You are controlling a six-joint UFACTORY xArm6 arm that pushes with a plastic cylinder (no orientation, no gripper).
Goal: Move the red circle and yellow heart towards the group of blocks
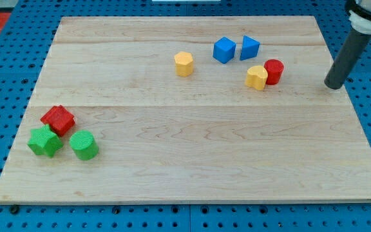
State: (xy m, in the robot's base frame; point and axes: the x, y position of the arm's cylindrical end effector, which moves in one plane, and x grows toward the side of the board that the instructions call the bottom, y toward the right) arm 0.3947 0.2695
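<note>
Camera view: red circle (274, 71) touching yellow heart (257, 77), unmoved, group far at 8 o'clock; my tip (332, 86), gripless tool, at their 3 o'clock, apart.

Bright, even overhead light; no harsh glare. Pale wooden board (192, 148) evenly lit, grain lines crisp across whole surface, faint sheen only. Shadows short and soft, hugging block bases: slight dark edge under green cylinder (84, 145) and red round block (274, 71). Dark rod casts small soft shadow at my tip (333, 86). Colours saturated, blue perforated table (5, 212) vivid. Focus sharp in centre, mild softness at rod's top in the view's upper right corner. Board edges slant with perspective; no clear edge distortion.
</note>
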